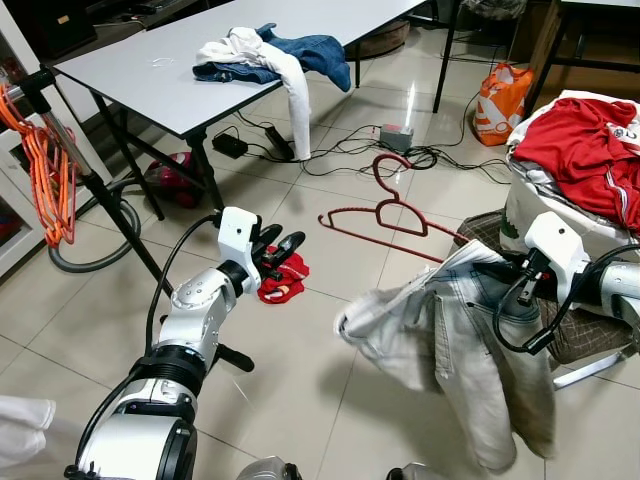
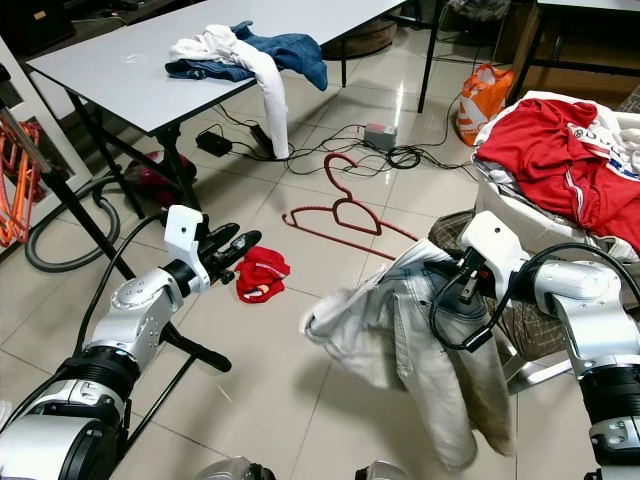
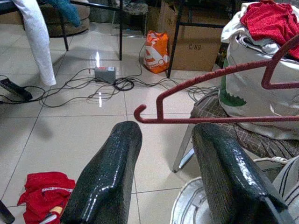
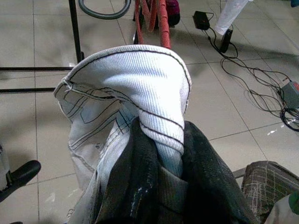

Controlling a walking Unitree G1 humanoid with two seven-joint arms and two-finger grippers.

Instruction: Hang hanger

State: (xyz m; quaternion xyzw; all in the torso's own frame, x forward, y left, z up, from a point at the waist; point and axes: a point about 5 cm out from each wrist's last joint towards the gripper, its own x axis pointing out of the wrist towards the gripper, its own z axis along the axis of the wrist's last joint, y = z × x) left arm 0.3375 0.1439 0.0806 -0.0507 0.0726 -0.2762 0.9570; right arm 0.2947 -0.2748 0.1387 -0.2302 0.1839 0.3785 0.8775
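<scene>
Gripping garment (image 1: 450, 340) — right tool (image 4: 159, 154) (floor-clear).

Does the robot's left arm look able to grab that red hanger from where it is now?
Probably yes. The left gripper is open and empty, pointing toward the red hanger, with nothing between them. The hanger juts from the pale garment that the right gripper is pinching, so it sits raised off the floor.
</scene>
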